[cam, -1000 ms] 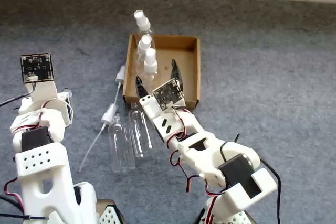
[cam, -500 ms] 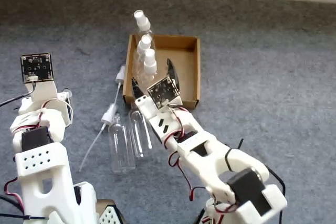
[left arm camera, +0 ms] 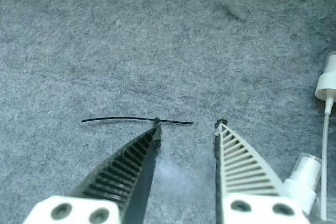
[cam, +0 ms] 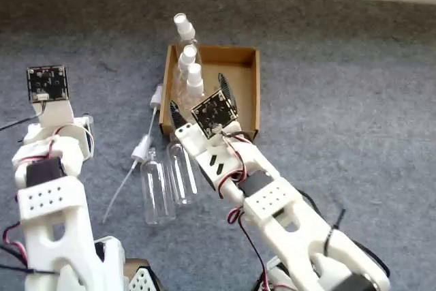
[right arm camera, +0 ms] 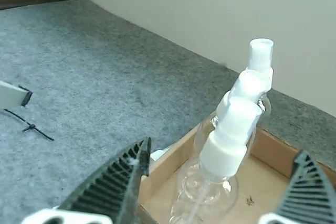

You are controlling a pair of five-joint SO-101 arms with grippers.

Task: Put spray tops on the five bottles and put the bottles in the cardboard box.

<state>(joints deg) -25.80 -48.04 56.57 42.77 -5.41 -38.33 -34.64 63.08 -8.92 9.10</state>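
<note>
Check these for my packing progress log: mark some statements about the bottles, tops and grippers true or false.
1. Three capped bottles stand in the cardboard box. True.
2. All five bottles are in the box. False: two uncapped bottles lie on the carpet outside it.
3. One gripper is shut on a bottle. False: the right gripper is open, fingers wide apart.
4. Two loose spray tops lie on the carpet beside the box. True.
5. The left gripper is open above the carpet. True.
</note>
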